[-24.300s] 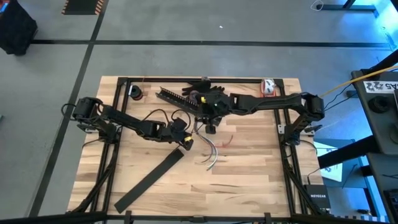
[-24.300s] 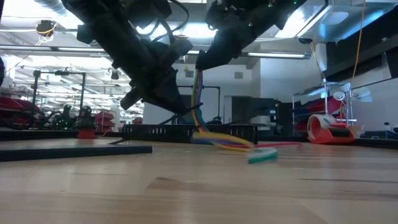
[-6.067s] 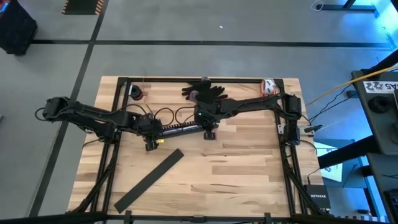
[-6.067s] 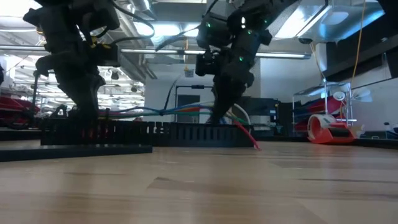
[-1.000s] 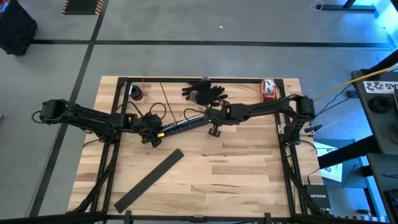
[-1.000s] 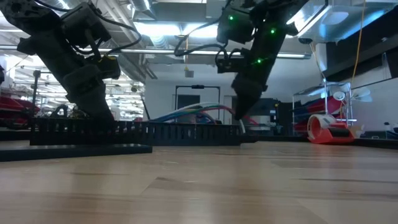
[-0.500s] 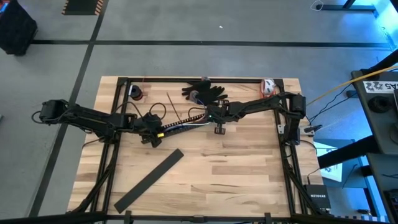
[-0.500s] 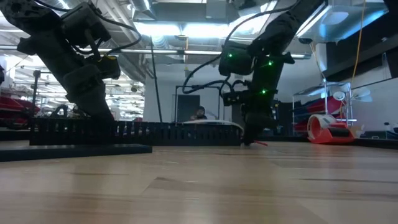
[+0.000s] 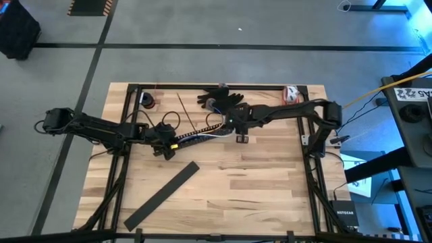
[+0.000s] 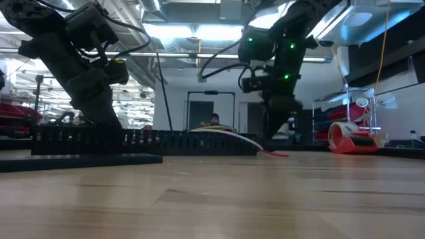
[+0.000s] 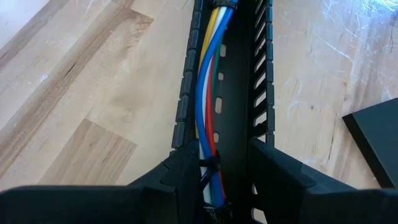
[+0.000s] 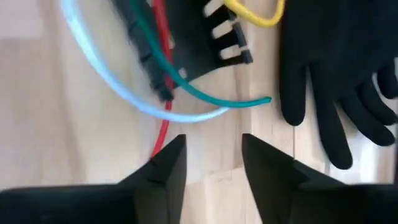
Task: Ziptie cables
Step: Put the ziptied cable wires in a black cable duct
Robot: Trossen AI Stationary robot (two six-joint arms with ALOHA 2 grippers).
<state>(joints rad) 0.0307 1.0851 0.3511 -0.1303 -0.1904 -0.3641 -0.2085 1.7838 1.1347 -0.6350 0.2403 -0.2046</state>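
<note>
High view: the left gripper [image 9: 164,143] sits at the left end of the slotted black bar [image 9: 192,138], which lies across the middle of the wooden table [image 9: 270,189]. The right gripper [image 9: 237,128] is at the bar's opposite end, just in front of a black glove [image 9: 223,98] lying near the table's far edge. A flat black strip [image 9: 162,194] lies apart from both, nearer the front of the table.

Left wrist view: the left gripper's fingers [image 11: 180,168] are closed onto the bar's two slotted side walls, one finger on each side. The cables [image 11: 208,93], here yellow, blue, white, red and green, run lengthwise inside the bar's channel, between those fingers. A thin dark band, apparently the ziptie [image 11: 209,164], crosses the bundle at the fingers.

Right wrist view: the right gripper's fingers [image 12: 171,165] stand apart with bare table showing between them; nothing is held. The loose cable ends, pale blue, green and red, spill out of the bar's end and curve over the table just ahead of the fingertips. A yellow loop lies beside the glove.

Low view: the bar runs level across the table, and a white and a red cable end droop from its right end to the tabletop below the right arm.
</note>
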